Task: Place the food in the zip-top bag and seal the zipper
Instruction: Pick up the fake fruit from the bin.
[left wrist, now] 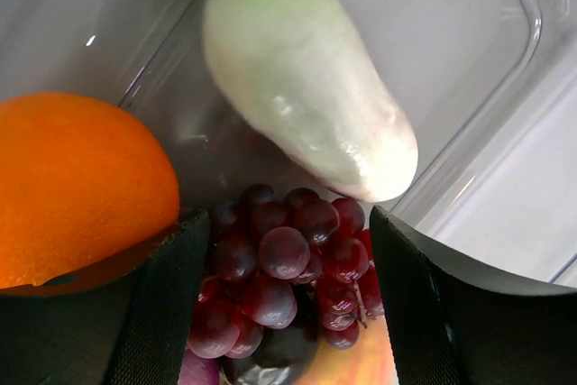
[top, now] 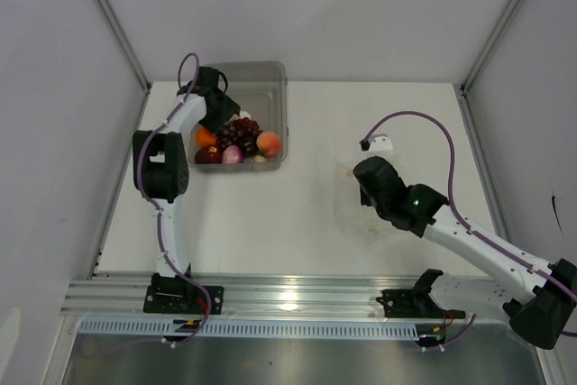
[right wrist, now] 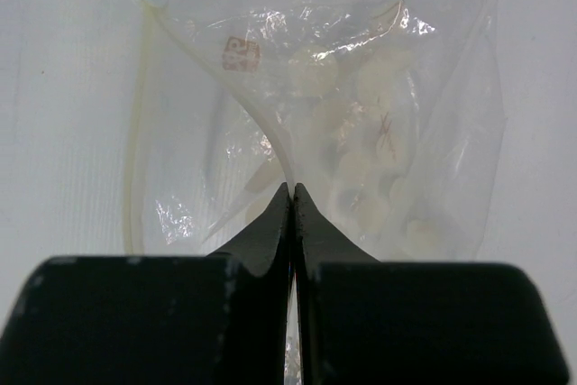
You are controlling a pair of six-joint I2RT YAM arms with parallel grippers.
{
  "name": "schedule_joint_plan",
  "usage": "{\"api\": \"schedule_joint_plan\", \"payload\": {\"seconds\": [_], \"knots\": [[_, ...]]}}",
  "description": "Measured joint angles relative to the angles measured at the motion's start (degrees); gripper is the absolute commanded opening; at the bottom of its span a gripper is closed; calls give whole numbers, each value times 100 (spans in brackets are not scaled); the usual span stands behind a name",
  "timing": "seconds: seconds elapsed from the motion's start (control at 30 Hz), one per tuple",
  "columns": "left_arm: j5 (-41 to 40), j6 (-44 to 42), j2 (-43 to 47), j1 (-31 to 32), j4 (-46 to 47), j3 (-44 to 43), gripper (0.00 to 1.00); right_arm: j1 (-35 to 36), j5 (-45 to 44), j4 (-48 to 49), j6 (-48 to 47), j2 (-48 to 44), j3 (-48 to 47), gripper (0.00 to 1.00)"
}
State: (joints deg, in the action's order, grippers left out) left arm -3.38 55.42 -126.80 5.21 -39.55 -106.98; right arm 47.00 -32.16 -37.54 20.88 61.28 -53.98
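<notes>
left arm [top: 167, 173] bent down into the bin [top: 270, 74], left hand [left wrist: 288, 299] spread wide, grape bunch [left wrist: 275, 263] between its fingers [left wrist: 162, 313], white piece [left wrist: 306, 87] ahead, right hand [right wrist: 293, 200] pinched shut on the zip-top bag [right wrist: 379, 69] on the table [right wrist: 72, 87]

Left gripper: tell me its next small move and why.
Probably ease down and close on the grapes. The left gripper stands open in the bin with the bunch right between its fingers, nothing held yet, and the right gripper pinches the bag on the table.
</notes>
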Motion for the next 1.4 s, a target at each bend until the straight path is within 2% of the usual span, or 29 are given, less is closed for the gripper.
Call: {"api": "schedule_joint_plan", "payload": {"seconds": [0.3, 0.5, 0.53, 0.6, 0.63, 0.73, 1.07, 1.13, 1.4], "knots": [[291, -933, 326, 131, 789, 726, 71, 0, 11, -2, 7, -133, 59, 0], [396, -1132, 459, 221, 1021, 949, 58, 0, 11, -4, 7, -136, 61, 0], [411, -1145, 476, 223, 1078, 1005, 53, 0, 11, -4, 7, -136, 63, 0], [468, -1156, 487, 223, 1228, 1104, 48, 0, 11, -4, 7, -136, 63, 0], [509, -1158, 498, 223, 1316, 1158, 40, 0, 11, -4, 7, -136, 63, 0], [584, -1180, 501, 223, 1537, 1294, 29, 0, 11, -7, 7, -136, 63, 0], [743, -1191, 802, 223, 1875, 1711, 12, 0, 11, -7, 7, -133, 63, 0], [817, -1193, 892, 225, 1878, 1794, 4, 0, 11, -11, 13, -118, 61, 0], [1198, -1193, 1526, 254, 1954, 2245, 4, -4, 26, -157, 181, 136, -37, 0]]}}
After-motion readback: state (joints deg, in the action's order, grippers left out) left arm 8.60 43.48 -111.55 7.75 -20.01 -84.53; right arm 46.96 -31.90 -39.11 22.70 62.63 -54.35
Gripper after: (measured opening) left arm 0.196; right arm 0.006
